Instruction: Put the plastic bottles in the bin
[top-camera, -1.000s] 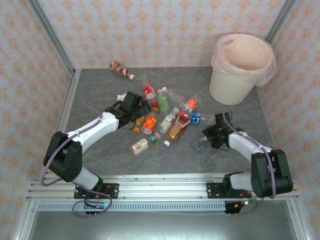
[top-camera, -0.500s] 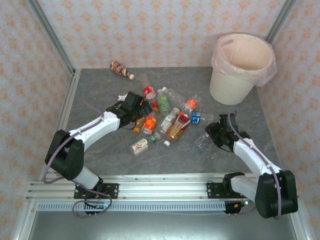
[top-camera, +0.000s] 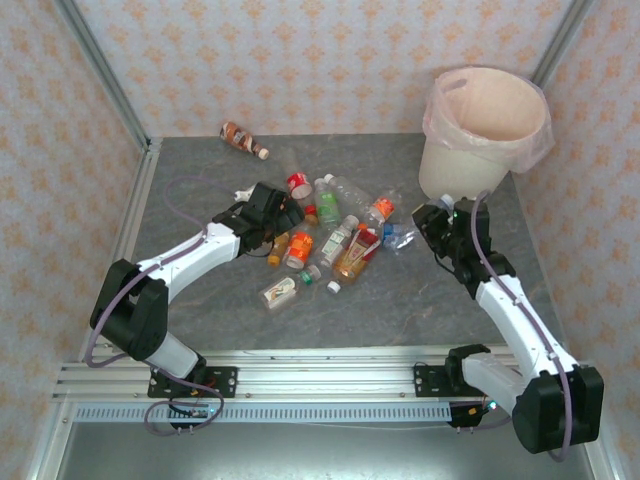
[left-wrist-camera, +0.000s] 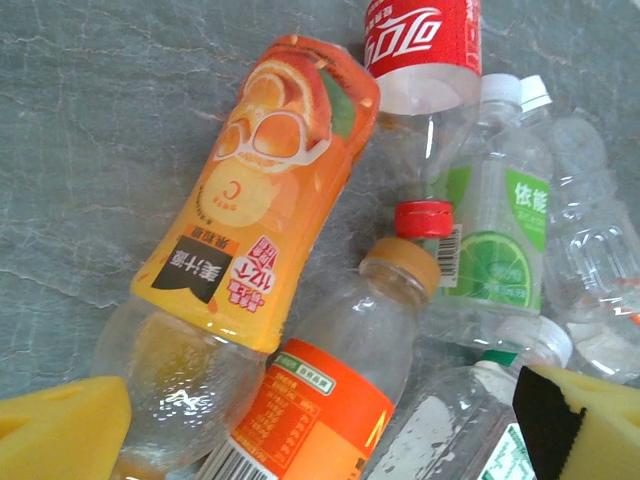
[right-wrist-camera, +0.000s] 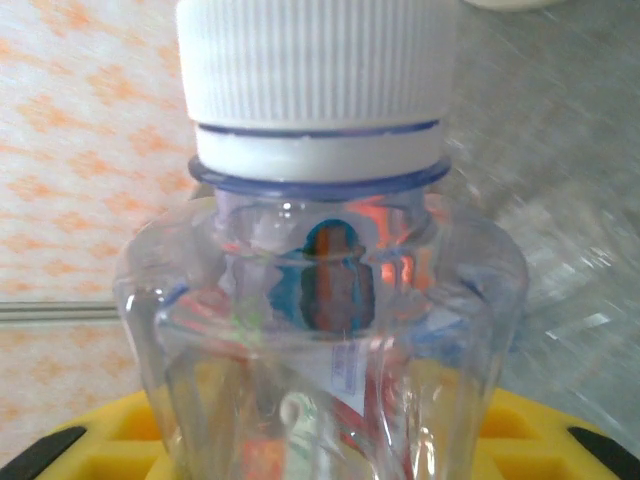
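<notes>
The right gripper (top-camera: 418, 230) is clamped on a clear bottle (right-wrist-camera: 320, 300) with a white cap, seemingly lifted off the table (top-camera: 400, 300). The bin (top-camera: 460, 180) stands just beyond it, so this looks like the carry. Next, raise it over the rim and let go. The left gripper (top-camera: 288, 212) hangs wide open over the pile, with an orange bottle (left-wrist-camera: 260, 190) beneath.

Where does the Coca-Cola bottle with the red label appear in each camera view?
Top external: the Coca-Cola bottle lies at the far left corner of the bottle pile.
Left wrist: it is at the top edge, right of centre, cut off by the frame.
Right wrist: a clear white-capped bottle stands close before the lens; what lies behind it cannot be told.
Shared landmark: the lime-label bottle, next to it on its right.
</notes>
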